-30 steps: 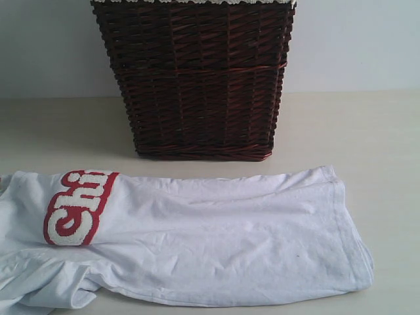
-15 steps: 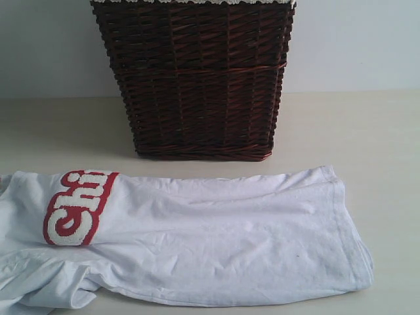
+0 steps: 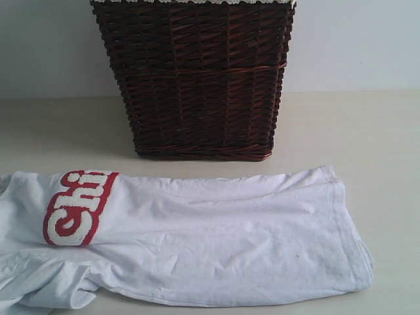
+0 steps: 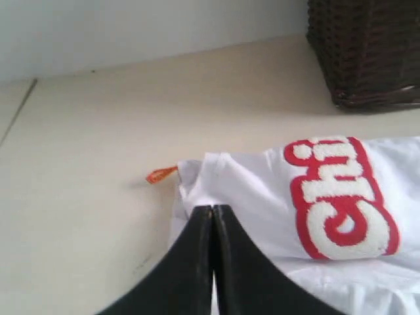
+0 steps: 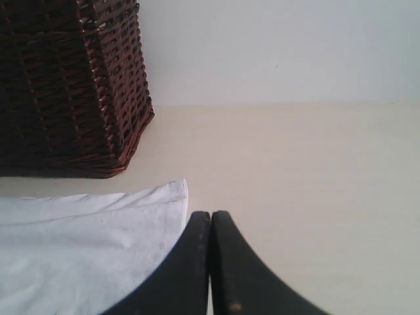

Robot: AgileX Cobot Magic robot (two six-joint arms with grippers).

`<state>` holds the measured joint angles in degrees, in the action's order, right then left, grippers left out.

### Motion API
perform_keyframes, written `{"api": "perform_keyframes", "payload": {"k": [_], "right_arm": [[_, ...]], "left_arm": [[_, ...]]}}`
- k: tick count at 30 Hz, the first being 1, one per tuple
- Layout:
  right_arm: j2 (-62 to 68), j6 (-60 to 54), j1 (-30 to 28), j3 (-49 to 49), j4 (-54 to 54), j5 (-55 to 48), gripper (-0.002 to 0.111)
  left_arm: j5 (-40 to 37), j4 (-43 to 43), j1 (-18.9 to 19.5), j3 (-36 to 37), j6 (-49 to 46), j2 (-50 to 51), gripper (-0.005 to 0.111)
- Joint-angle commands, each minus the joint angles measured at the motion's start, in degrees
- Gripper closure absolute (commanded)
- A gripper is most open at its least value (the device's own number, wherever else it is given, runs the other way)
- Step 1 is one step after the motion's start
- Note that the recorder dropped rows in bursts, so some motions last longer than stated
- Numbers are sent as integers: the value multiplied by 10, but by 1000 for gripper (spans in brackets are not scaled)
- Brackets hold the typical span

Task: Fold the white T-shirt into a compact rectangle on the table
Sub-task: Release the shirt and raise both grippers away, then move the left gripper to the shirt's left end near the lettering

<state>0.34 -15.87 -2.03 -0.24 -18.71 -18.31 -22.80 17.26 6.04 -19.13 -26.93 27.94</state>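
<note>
Pale table (image 3: 380, 125) holds the white T-shirt (image 3: 216, 243), a half-folded long strip by the near edge, before the basket (image 3: 197, 79). The left gripper (image 4: 213, 213) and right gripper (image 5: 210, 220) are pinched shut, holding nothing. Next they likely must open and grab its ends.

Holds the left gripper (image 4: 212, 209) closed, its two black fingers (image 4: 187, 262) pressed flat against each other along a thin straight seam and tapering to one blunt tip. Holds the right gripper (image 5: 210, 214) the same way, black fingers side by side, touching along their whole visible length and narrowing to a rounded point. Shows only the finger ends of each, in the wrist views
</note>
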Motion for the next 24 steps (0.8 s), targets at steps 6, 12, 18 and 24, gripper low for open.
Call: {"api": "perform_keyframes", "payload": {"k": [6, 12, 18, 24], "right_arm": [[-3, -4, 0, 2, 5, 0, 108], [-3, -4, 0, 2, 5, 0, 108], [-3, -4, 0, 2, 5, 0, 108], [-3, -4, 0, 2, 5, 0, 108]], "left_arm": [[-235, 128, 2, -92, -300, 305, 107], [-345, 216, 2, -110, -391, 483, 107], [-346, 189, 2, -110, -496, 517, 103], [-278, 145, 2, -110, -602, 518, 71]]}}
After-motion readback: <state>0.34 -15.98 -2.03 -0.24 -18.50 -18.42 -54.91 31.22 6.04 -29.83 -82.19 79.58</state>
